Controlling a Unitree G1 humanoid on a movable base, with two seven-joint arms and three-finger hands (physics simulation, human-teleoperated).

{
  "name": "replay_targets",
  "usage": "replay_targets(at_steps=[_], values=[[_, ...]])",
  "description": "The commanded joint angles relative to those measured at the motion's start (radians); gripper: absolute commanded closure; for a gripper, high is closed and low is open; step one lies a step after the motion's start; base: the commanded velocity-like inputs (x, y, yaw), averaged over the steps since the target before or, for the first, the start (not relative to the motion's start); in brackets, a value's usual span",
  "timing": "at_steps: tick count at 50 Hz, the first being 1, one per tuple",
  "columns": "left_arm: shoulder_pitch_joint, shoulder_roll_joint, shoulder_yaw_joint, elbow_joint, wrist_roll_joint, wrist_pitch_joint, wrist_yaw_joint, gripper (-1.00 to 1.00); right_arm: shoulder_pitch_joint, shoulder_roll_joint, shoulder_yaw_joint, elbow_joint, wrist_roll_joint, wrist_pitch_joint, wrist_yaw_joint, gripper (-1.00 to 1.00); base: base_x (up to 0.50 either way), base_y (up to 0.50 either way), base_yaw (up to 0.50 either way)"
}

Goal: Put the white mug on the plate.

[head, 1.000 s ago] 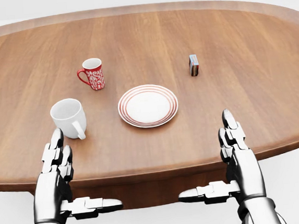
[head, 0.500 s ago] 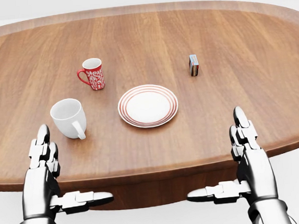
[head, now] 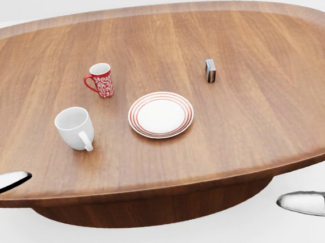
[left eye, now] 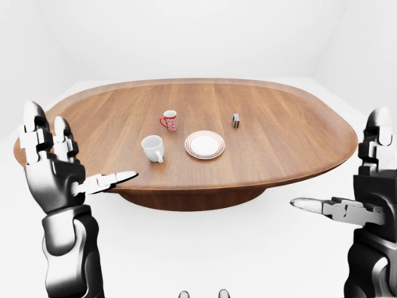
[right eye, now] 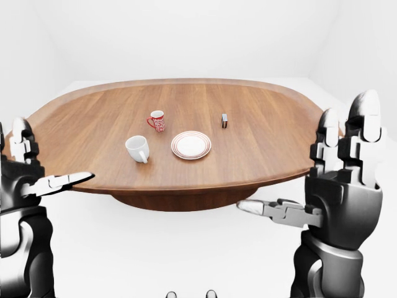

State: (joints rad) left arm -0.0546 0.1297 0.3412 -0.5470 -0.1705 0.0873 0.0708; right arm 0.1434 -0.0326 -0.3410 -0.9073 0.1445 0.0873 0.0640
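Observation:
The white mug stands upright on the oval wooden table, its handle toward the view's bottom. The white plate with red rings lies just to its right, apart from it. My left hand is open, held up left of the table's near edge; only its thumb tip shows in the head view. My right hand is open too, held up right of the table; its thumb tip shows at the head view's bottom right. Both hands are empty and away from the mug.
A red patterned mug stands above the white mug in the head view. A small box stands upright to the plate's upper right. The table rests on a dark central pedestal in a white room.
Both hands have moved outward, leaving the head view except for their thumb tips. The mugs, plate and box have not moved.

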Motion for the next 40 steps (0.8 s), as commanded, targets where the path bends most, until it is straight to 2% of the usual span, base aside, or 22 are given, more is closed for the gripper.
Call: replay_targets(at_steps=[1,5,13,25,40], values=[[-0.011,0.016,0.078,-0.068,-0.115,0.000,0.028,-1.00,0.000,0.036,-0.046,-0.065,0.020,0.000,0.041,-1.00,0.00,0.00,0.00],[-0.006,0.014,0.060,-0.073,-0.111,0.000,0.035,-1.00,-0.006,0.035,-0.059,-0.072,0.022,0.000,0.044,-1.00,0.00,0.00,0.00],[-0.010,0.017,0.065,-0.067,-0.118,0.000,0.040,-1.00,-0.003,0.039,-0.063,-0.071,0.023,0.000,0.048,-1.00,0.00,0.00,0.00],[-0.011,0.019,0.065,-0.067,-0.122,0.000,0.046,-1.00,0.007,0.040,-0.034,-0.041,-0.034,0.000,0.062,-1.00,0.00,0.00,0.00],[-0.014,0.021,0.063,-0.075,-0.124,0.000,0.048,-1.00,-0.001,0.038,-0.038,-0.054,-0.038,0.000,0.068,-1.00,0.01,0.25,0.00]])
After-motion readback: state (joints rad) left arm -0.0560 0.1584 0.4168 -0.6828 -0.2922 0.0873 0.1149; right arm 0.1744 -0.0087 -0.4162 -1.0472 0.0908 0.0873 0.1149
